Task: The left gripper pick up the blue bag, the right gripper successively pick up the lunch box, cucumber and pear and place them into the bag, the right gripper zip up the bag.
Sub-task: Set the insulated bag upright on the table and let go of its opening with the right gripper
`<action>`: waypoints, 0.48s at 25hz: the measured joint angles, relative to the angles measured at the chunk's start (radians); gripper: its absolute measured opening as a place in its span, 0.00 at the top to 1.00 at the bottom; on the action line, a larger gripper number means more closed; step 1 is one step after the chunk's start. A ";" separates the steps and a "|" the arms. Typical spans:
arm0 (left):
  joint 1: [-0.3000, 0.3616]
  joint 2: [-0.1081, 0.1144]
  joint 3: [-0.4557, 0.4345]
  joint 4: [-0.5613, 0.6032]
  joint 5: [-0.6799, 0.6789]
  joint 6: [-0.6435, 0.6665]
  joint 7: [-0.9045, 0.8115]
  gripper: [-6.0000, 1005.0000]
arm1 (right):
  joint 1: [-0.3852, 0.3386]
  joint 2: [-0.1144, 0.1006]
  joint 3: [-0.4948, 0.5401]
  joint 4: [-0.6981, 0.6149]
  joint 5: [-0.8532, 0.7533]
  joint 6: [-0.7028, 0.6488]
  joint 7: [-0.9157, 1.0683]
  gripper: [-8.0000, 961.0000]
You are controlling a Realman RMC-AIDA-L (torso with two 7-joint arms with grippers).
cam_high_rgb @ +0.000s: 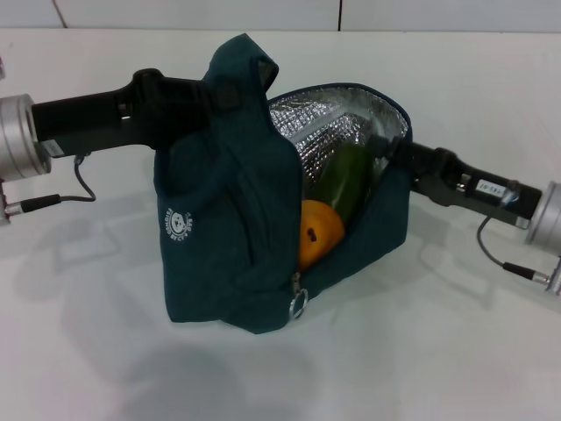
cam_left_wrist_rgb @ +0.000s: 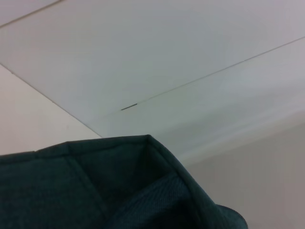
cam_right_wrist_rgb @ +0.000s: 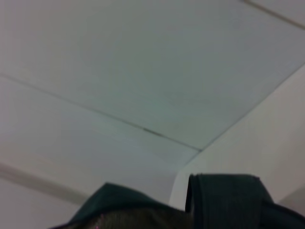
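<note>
Okay, your dark teal fabric lunch bag (cam_high_rgb: 219, 254) stands unzipped, orange-yellow pear (cam_high_rgb: 319, 232) and dark green cucumber (cam_high_rgb: 348, 181) inside.
Left gripper (cam_high_rgb: 197, 98) and right gripper (cam_high_rgb: 394, 153) sit at its rim; can't tell either pincer's state.

I see even, bright light from above; the blue bag (cam_high_rgb: 230, 219) throws soft shadows forward on the white table (cam_high_rgb: 456, 351), foil lining (cam_high_rgb: 329, 132) glinting beside the right gripper; my right wrist view looks blurred
</note>
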 joint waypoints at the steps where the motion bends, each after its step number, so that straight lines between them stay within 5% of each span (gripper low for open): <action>1: 0.000 0.000 0.000 0.000 0.000 0.000 0.000 0.95 | 0.003 0.000 -0.012 -0.002 0.000 0.002 -0.001 0.33; 12: 0.000 0.001 0.000 0.000 0.001 0.000 0.002 0.95 | -0.004 -0.007 -0.027 -0.023 0.007 -0.016 -0.078 0.48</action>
